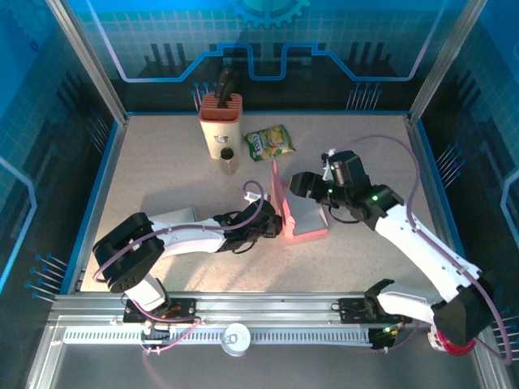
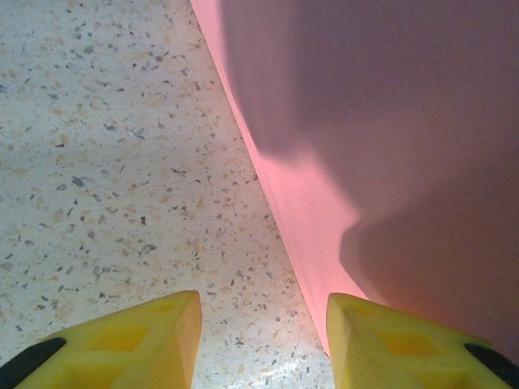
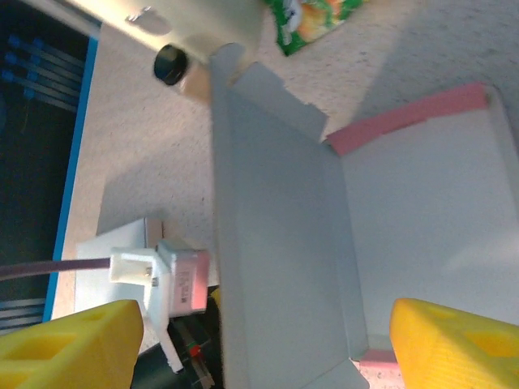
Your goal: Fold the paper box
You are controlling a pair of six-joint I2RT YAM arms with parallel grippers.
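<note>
Now: left gripper part-open at box edge, bare table alongside; right gripper wide astride flap.

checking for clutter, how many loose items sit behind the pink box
3: a knife block at back left, a small dark-capped jar just in front of it, a green snack packet to its right. The arms may hide more.

I see a speckled beige worktop. On it stand a knife block with a small dark-capped jar just beside it, a green snack packet nearby, and the pink paper box mid-surface.
</note>
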